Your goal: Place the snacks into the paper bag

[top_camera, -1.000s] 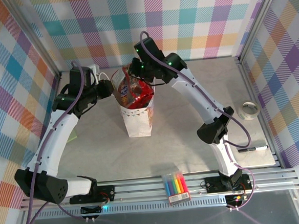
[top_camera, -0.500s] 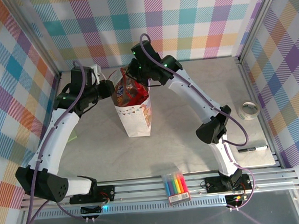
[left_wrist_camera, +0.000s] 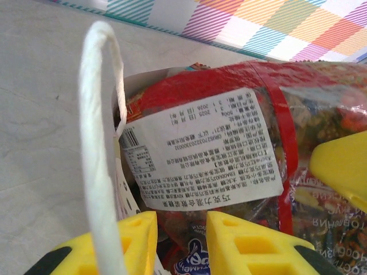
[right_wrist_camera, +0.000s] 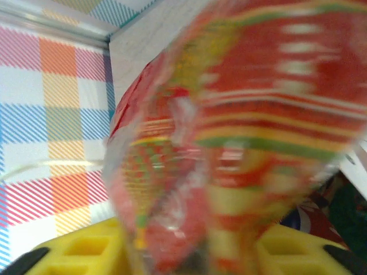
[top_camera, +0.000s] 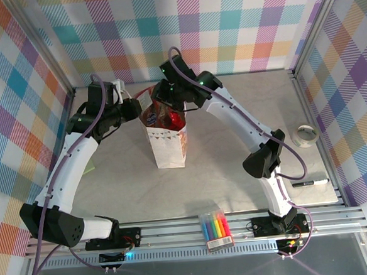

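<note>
Since a second ago the red snack packet (top_camera: 165, 118) has sunk lower into the mouth of the paper bag (top_camera: 170, 148), and the right claw (top_camera: 167, 104) has come in closer over it. From above, the bag stands upright on the grey surface (top_camera: 233, 128), toward the back and left of centre. The left claw (top_camera: 137, 107) is at the bag's left rim, the right claw at its top. A pack of coloured markers (top_camera: 216, 229) lies at the near rail. A roll of tape (top_camera: 306, 135) and a black pen (top_camera: 311, 183) lie well off to the right.

On the left wrist camera, the left claw (left_wrist_camera: 182, 220) is part open at the bag's rim, with the printed paper wall (left_wrist_camera: 121, 183) running down to its yellow fingers (left_wrist_camera: 135, 238). The white cord handle (left_wrist_camera: 97, 143) arches over one of them. The red packet (left_wrist_camera: 269, 114) lies inside the bag, its white label (left_wrist_camera: 200, 149) facing the camera, and a yellow finger of the other claw (left_wrist_camera: 344, 166) shows at the right edge.

On the right wrist camera, the right claw (right_wrist_camera: 192, 246) is released, its fingers (right_wrist_camera: 80, 252) spread either side of the red packet (right_wrist_camera: 246, 114). The packet is blurred and close to the lens. A darker packet (right_wrist_camera: 321, 220) sits below it at the right.
</note>
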{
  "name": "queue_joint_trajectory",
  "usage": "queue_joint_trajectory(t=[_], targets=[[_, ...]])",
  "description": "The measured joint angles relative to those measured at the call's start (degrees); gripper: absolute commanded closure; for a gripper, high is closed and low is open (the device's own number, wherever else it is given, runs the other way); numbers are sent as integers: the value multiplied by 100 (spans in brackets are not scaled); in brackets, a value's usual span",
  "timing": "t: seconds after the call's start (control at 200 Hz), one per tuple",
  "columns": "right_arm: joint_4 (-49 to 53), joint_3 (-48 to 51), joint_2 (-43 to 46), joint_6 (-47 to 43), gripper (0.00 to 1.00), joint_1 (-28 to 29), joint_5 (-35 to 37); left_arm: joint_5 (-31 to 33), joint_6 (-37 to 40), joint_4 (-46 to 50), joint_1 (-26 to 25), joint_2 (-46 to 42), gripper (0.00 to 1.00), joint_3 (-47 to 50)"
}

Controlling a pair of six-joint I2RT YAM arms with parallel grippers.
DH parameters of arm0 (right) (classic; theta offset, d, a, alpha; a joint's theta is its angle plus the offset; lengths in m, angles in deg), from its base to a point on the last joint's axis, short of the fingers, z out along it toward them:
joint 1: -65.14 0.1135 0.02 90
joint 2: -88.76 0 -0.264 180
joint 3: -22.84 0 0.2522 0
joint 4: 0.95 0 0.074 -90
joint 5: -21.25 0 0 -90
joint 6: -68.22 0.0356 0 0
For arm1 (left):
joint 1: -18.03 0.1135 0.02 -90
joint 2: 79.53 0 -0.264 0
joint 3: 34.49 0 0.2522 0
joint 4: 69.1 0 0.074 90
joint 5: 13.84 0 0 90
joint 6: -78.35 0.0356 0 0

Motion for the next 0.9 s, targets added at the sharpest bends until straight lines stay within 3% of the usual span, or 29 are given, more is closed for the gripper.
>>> queue_joint_trajectory(t=[0.17,0.58,0.9], targets=[[229,0,289,-826,41,42,417,11,9,17,-20,-4,71,-48],[107,796,1930,-2232,39,2,1609,15,9,39,-24,-2,71,-219],[98,1309,1864,-2339,40,-197,575,7,9,57,-61,138,71,-409]])
